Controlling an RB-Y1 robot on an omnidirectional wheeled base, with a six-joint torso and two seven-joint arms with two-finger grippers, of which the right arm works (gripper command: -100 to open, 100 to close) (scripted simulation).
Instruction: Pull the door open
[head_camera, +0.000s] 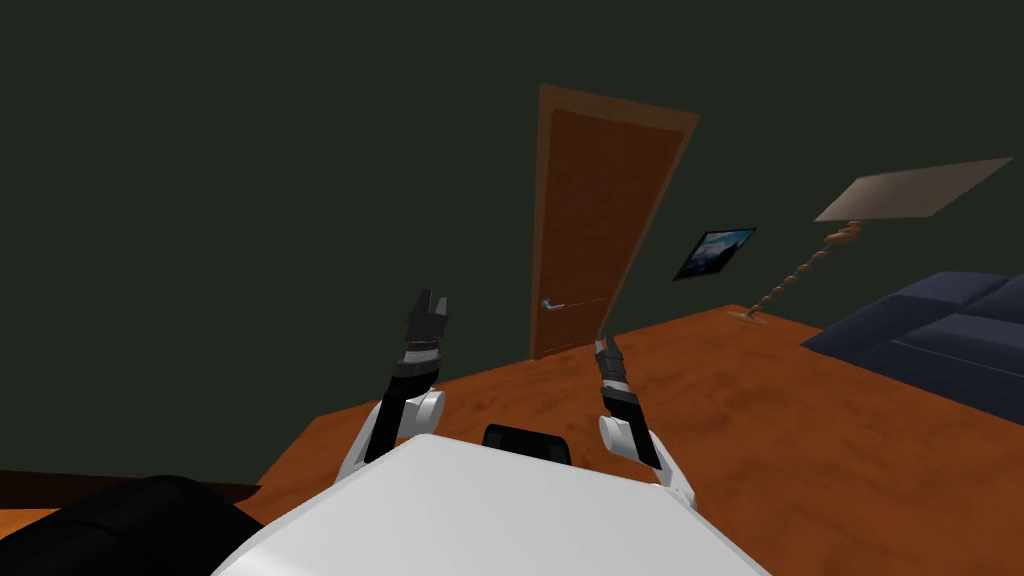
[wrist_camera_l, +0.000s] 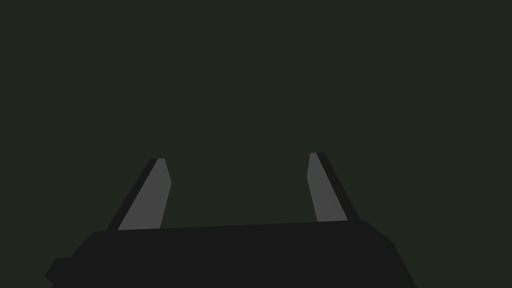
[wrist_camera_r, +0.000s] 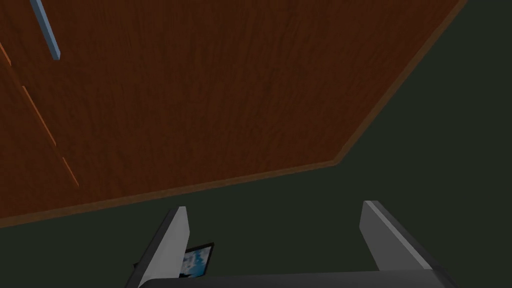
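brown door (head_camera: 600, 200), framed picture (head_camera: 714, 252), floor lamp (head_camera: 900, 195), sofa (head_camera: 940, 330)

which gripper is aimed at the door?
The right gripper, jaws open: it looks onto the brown door and its pale blue handle. The left gripper, also open, faces the dark wall beside the door.

Place: home living room
Seating: dark blue sofa (head_camera: 940, 330)
Furnishings: standing lamp (head_camera: 905, 192), framed picture (head_camera: 714, 252)
Finish: wooden door (head_camera: 590, 220), wood floor (head_camera: 800, 450)
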